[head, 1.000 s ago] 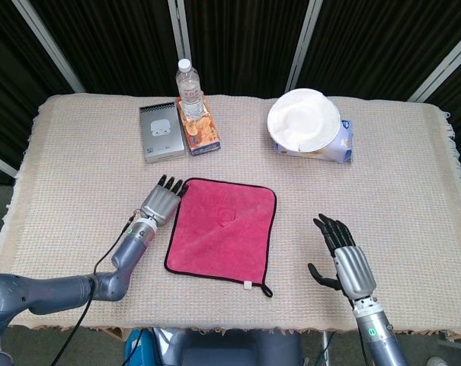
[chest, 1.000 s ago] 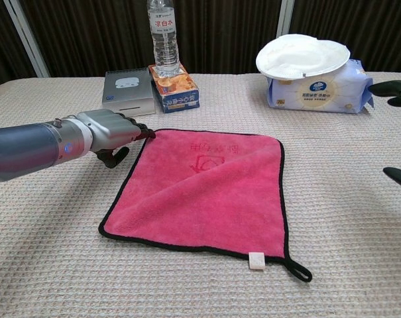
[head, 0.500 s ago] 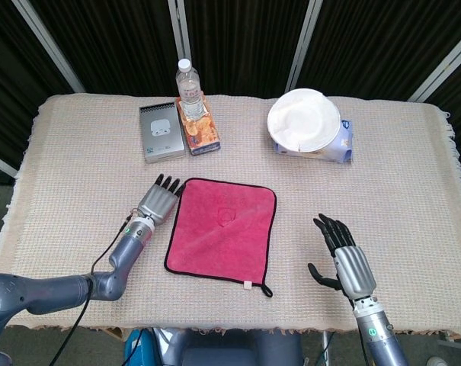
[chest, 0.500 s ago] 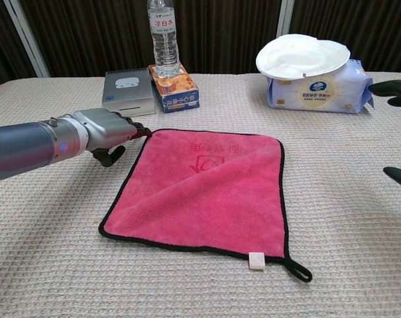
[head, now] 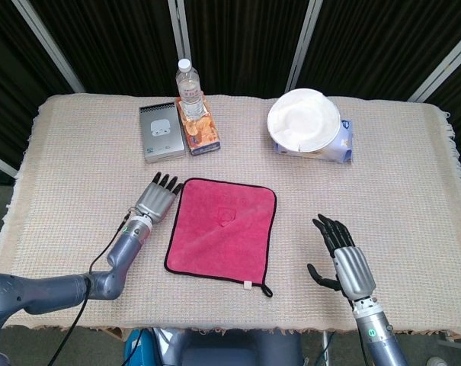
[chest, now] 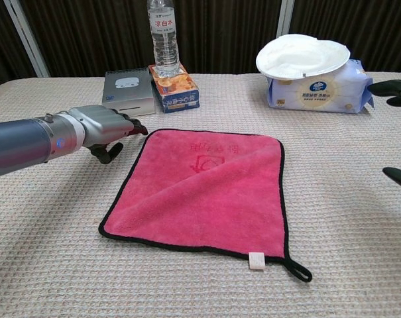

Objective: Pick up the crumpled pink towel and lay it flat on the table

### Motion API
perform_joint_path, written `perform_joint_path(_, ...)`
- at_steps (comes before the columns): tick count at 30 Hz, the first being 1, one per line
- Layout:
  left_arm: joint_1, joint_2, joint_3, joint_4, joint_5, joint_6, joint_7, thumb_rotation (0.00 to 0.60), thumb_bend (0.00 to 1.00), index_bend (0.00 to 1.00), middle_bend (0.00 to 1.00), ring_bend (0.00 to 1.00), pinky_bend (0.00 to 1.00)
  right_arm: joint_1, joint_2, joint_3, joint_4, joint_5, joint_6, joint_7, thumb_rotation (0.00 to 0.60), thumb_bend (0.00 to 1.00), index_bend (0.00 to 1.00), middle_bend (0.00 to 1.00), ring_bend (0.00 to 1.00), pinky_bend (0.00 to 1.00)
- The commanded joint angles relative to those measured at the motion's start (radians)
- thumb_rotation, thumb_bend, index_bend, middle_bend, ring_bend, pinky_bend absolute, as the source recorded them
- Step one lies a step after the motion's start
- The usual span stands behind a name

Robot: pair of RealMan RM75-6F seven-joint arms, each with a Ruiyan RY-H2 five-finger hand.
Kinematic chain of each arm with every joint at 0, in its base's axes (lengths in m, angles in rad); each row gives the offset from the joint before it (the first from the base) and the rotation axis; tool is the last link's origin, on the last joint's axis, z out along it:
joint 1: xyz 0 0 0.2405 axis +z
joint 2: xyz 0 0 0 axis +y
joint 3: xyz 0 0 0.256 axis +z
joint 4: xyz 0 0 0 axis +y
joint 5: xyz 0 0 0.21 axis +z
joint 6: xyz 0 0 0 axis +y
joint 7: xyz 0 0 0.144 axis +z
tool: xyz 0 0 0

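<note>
Your right hand (chest: 398,89) was mostly cut off at the chest view's right edge, only dark fingertips showing there, so you had to rely on the head view for it; your left hand (head: 157,202) lay just beside the pink towel's (head: 222,232) far left corner, its fingers stretched forward and loose, gripping nothing, and whether the tips brushed the black hem you could not tell; the towel itself lay spread nearly square on the woven table cover (head: 70,175) in front of you, one soft diagonal crease across it, its hanging loop (chest: 298,270) at the near right corner; further right, your right hand (head: 343,256) hovered well apart from the towel, fingers spread, empty.
</note>
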Motion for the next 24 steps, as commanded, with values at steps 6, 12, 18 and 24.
perform_joint_path(6,0.094,0.134,-0.057,-0.177,0.151,0.151,-0.192,0.6,0.44,0.0,0.0,0.0,0.0,0.0,0.006,0.009,0.01,0.014,-0.002,0.007,0.6,0.35,0.0,0.0,0.0,0.0)
perform_joint_path(12,0.251,0.263,-0.054,-0.368,0.295,0.336,-0.399,0.6,0.21,0.0,0.0,0.0,0.0,0.005,0.017,0.024,0.038,0.026,-0.005,-0.006,0.6,0.35,0.0,0.0,0.0,0.0)
perform_joint_path(18,0.451,0.327,0.037,-0.485,0.463,0.558,-0.554,0.6,0.09,0.0,0.0,0.0,0.0,0.006,0.032,0.032,0.075,0.04,-0.006,-0.047,0.6,0.35,0.0,0.0,0.0,0.0)
perform_joint_path(24,0.619,0.338,0.14,-0.486,0.613,0.743,-0.599,0.6,0.05,0.0,0.0,0.0,0.0,-0.02,0.044,0.013,0.112,0.025,0.028,-0.087,0.6,0.35,0.0,0.0,0.0,0.0)
